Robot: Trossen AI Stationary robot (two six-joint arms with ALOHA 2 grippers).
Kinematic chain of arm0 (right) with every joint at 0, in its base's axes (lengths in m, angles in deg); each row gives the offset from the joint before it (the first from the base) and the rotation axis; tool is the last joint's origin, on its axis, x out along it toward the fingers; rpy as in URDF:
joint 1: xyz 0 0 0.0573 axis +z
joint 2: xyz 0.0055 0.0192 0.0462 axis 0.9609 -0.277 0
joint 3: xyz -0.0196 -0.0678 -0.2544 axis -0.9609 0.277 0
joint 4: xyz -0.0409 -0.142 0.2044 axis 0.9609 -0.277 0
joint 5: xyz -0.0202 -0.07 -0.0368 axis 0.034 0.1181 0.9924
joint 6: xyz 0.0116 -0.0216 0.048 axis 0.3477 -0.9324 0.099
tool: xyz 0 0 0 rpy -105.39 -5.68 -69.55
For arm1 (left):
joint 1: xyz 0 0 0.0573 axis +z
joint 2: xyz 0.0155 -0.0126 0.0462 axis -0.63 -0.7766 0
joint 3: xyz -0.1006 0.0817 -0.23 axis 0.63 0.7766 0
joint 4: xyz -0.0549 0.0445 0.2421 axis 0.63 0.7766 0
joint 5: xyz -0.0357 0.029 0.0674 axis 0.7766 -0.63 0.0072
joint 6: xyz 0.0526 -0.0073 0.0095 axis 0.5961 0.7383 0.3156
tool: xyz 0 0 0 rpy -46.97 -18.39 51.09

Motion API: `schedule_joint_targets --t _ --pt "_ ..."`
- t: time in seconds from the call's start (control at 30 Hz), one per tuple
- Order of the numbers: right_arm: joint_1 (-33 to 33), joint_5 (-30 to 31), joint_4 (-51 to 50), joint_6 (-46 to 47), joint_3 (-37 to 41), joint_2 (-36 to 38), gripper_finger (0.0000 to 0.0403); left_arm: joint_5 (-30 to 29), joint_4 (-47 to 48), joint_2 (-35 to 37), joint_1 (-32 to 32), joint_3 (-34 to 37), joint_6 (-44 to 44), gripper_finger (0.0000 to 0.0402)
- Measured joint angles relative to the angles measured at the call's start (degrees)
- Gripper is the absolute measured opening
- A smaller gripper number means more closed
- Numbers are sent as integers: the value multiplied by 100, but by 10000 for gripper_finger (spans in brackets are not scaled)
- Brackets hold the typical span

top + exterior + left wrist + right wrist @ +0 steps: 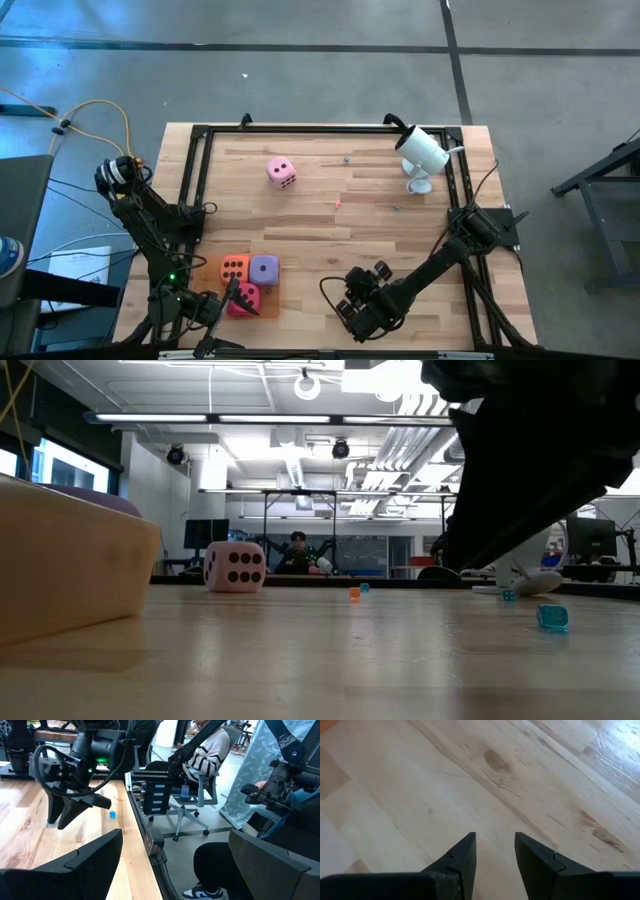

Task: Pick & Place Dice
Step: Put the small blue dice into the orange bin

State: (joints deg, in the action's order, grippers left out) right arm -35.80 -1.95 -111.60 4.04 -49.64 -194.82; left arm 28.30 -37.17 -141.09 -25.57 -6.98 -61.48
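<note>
plainly, the light pink soft cube die with dark pips [281,172] is left alone up the wooden table [330,240], well apart from both arms; the right gripper [362,312], jaws slightly parted and empty, is judged somewhat nearer than the wide-open left gripper [222,310].

Probably a robotics lab: ceiling strip lights [270,417], monitors [208,535], other robot arms [300,555] behind the table [330,650].

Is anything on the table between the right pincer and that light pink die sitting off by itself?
Just a tiny orange die, roughly. Otherwise bare wood lies between the right pincer and the light pink die; the other three big dice sit off to the side.
</note>
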Motion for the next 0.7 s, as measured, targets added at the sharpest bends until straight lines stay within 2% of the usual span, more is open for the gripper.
schedule_joint_targets --t 0.1,0.2,0.5,0.7 --pt "-9 -15 43 -62 0 0 133 0 -2 0 0 0 2 355" --pt "1 4 53 -106 0 0 161 0 -4 0 0 0 0 355" --pt "1 -37 103 -187 0 0 319 0 -8 0 0 0 63 355" --pt "3 -151 391 -232 0 0 379 0 -6 0 0 0 54 355"
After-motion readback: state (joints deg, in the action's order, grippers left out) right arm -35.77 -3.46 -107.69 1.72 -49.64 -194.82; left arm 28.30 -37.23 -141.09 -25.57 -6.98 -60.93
